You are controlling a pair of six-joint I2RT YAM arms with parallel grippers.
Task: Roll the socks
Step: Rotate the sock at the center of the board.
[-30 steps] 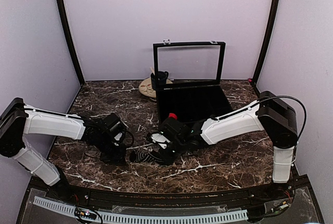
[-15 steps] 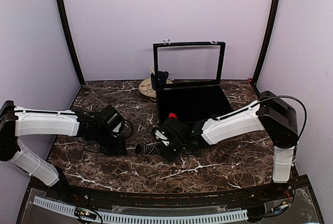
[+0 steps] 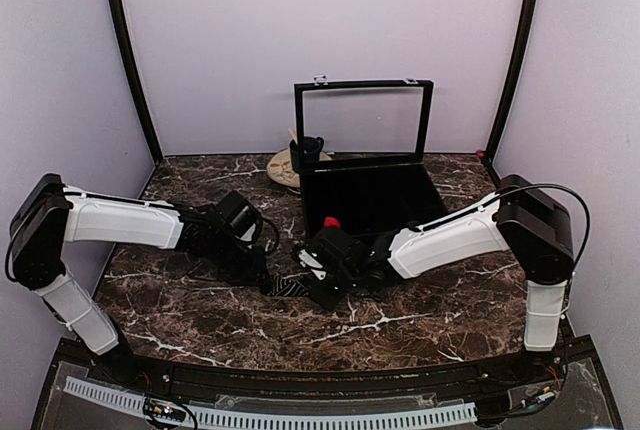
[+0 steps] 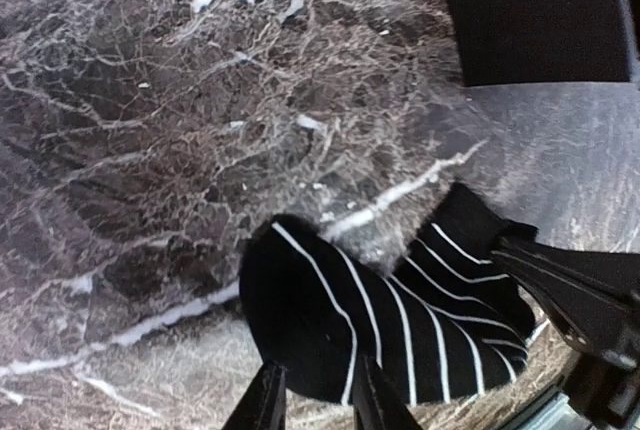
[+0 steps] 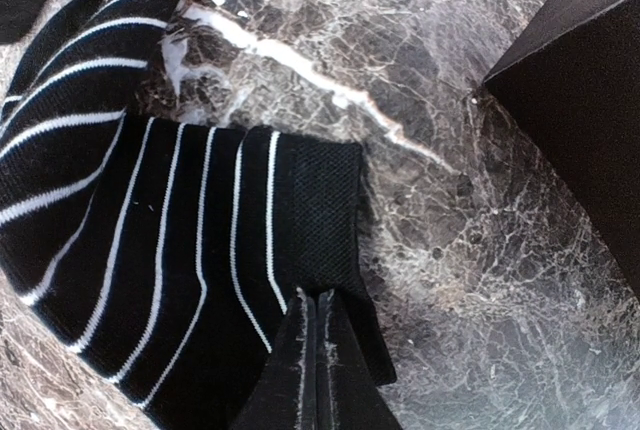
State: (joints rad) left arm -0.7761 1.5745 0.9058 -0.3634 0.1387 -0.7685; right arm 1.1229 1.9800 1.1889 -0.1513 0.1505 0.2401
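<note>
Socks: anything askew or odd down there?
The black striped sock lies bent on the marble table, with one end skewed away from the cuff, and it is not rolled yet. Nothing looks spilled or damaged.

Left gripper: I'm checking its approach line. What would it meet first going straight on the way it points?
The black striped sock: its rounded end lies right between the left gripper's parted fingertips, judging by the wrist view. Bare marble table beyond.

Right wrist view crops the striped sock (image 5: 150,230) at left.
</note>
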